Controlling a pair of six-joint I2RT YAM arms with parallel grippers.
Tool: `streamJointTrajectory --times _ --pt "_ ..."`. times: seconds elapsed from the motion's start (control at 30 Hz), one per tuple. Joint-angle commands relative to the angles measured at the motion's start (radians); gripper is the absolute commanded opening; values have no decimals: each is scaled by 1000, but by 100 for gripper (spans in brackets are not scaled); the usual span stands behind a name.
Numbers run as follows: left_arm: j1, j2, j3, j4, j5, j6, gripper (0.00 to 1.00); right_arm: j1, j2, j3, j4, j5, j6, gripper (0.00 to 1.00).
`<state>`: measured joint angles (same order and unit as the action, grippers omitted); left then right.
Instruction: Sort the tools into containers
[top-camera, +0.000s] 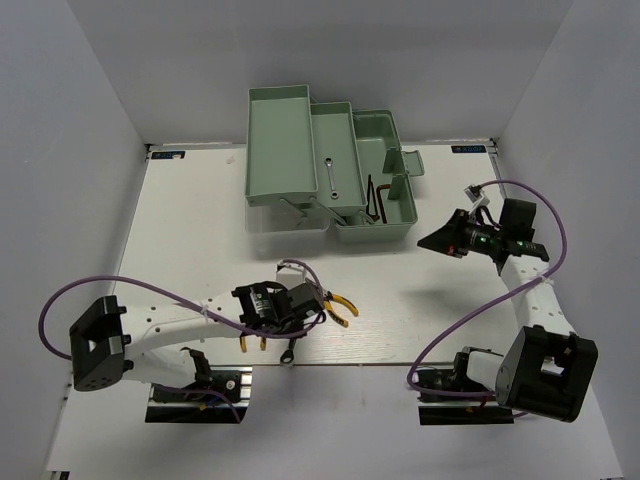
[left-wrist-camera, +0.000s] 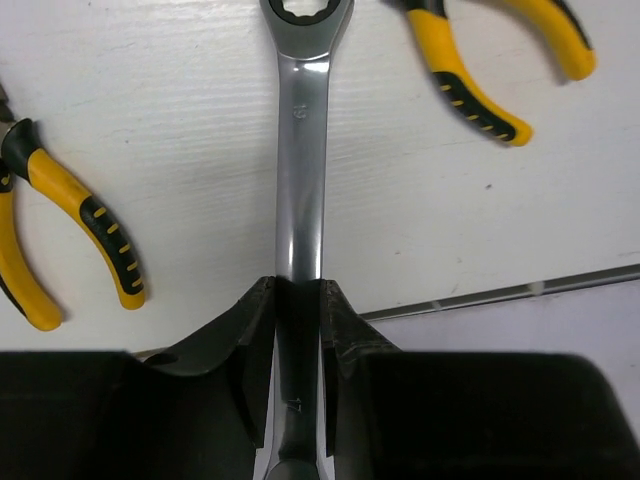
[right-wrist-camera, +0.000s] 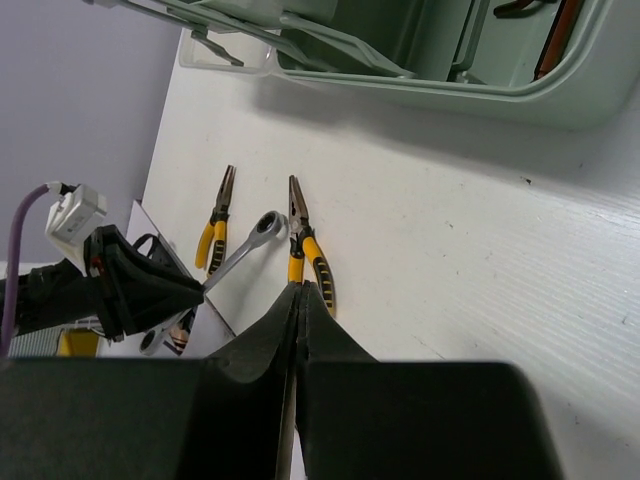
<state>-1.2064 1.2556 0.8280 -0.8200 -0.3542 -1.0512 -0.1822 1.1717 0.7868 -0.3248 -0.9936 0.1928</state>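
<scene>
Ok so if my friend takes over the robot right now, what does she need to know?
Left gripper: shut on the long wrench, near the front edge of the table.
Right gripper: shut, empty, right of the toolbox.
Done: short wrench in the middle tray, hex keys in the right compartment.
Left to do: the long wrench, plus the yellow pliers and second pliers lying on the table either side of it.
</scene>
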Motion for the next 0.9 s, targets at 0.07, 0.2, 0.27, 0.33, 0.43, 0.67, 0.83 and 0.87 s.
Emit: streamJointTrajectory --times 0.07,0.2,0.27,0.33,0.43,0.67,0.83,0.87 --pt "-2 -13 63 22 -22 28 0 -14 -3 -17 -8 -42 -26 0" --pt "-2 -13 72 32 -12 28 0 -22 -4 -23 -8 -42 -26 0" --pt "-2 -24 83 41 -3 37 0 -23 -6 -26 -5 -42 -26 0" --pt "-2 -33 92 41 -3 37 0 -25 -7 -27 -8 -45 -27 0" --pt "-2 -33 105 18 -3 37 0 -26 -6 -27 -8 -45 -24 0" --pt "-2 -51 135 -10 -23 37 0 -26 -7 -31 -10 -48 -26 0" --pt "-2 -61 145 -21 -32 37 0 -26 -4 -29 -8 -47 -26 0" --pt "-2 -61 145 -30 -32 37 0 -28 -6 -31 -8 -46 -24 0"
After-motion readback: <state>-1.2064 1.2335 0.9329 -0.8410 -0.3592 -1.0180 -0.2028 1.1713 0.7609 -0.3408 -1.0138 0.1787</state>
